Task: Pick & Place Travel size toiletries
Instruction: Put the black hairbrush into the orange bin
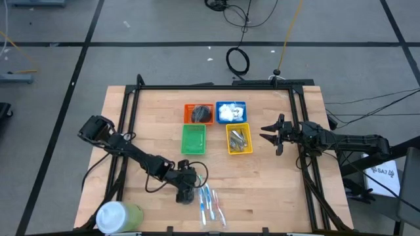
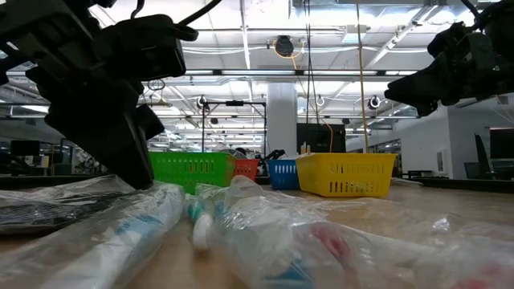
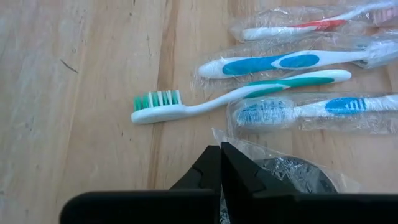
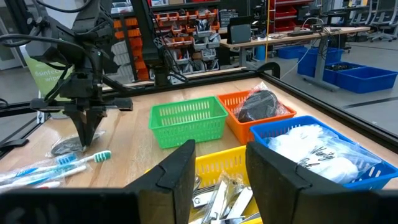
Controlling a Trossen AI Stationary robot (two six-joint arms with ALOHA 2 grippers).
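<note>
Lying side by side, toothbrushes [image 1: 211, 204] run front-to-back beside the closed left hand [image 1: 186, 194]; right hand [image 1: 270, 133] gapes.

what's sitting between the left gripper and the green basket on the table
Nothing: in the high view, only bare wooden table lies between the left gripper, down by the toothbrushes, and the green basket.

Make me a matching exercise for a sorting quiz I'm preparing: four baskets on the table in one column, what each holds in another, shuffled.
Baskets:
1. orange basket
2. blue basket
3. yellow basket
4. green basket

Contents:
A. silver metal clippers
B. nothing
C. white packets
D. dark grey discs

Pairs: 1-D, 2-C, 3-A, 4-B
</note>
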